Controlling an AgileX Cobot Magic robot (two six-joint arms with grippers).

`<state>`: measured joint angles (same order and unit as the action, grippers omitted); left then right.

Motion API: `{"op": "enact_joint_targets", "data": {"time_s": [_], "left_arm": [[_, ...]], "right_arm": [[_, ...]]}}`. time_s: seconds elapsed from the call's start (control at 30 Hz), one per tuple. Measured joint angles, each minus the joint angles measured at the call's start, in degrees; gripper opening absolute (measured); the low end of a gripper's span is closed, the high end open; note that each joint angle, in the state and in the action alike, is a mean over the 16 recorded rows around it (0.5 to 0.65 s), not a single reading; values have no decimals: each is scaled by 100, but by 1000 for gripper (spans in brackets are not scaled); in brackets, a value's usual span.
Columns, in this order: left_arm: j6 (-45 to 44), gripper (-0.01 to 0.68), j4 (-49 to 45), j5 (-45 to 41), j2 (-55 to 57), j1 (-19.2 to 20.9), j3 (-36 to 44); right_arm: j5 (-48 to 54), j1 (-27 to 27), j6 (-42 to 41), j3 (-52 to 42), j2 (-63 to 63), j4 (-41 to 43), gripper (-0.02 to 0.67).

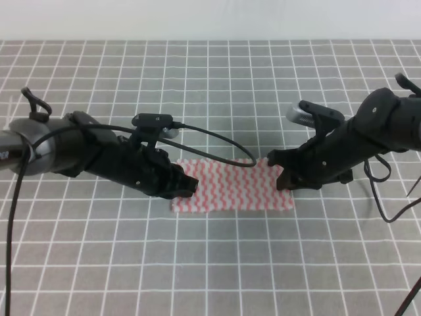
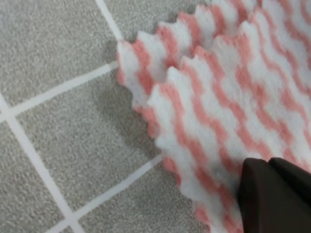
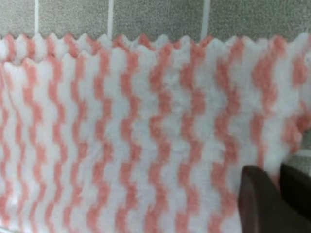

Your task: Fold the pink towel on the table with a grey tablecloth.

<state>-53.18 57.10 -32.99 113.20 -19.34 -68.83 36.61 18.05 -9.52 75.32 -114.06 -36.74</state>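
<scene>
The pink towel [image 1: 230, 187] carries no readable label or writing. It lies folded into a wide strip near the middle of the worktop [image 1: 217, 72], two layers showing in both wrist views, the upper jagged edge set just back from the lower one. Its cloth is thin and fuzzy, with pink-and-white wavy zigzag stripes and pinked edges. The worktop is covered in grey, finely grained cloth ruled with a white grid of thin lines; a pale wall runs behind it.

The left pincer [image 1: 186, 186] sits at the towel's left end, a dark fingertip [image 2: 272, 196] over the fabric; whether it is spread or pinching, I cannot tell. The right pincer [image 1: 284, 178] sits at the right end, dark fingertips [image 3: 260, 201] at the towel's corner; its state cannot be told either.
</scene>
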Motion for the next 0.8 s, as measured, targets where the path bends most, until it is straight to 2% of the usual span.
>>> {"op": "enact_joint_targets", "data": {"time_s": [0.27, 0.8], "left_arm": [[-10, -3, -5, -12, 4, 0, 0], [-121, -3, 169, -53, -37, 7, -31]], "right_arm": [[177, 8, -48, 173, 57, -75, -11], [310, 214, -1029, 360, 92, -1532, -13]]}}
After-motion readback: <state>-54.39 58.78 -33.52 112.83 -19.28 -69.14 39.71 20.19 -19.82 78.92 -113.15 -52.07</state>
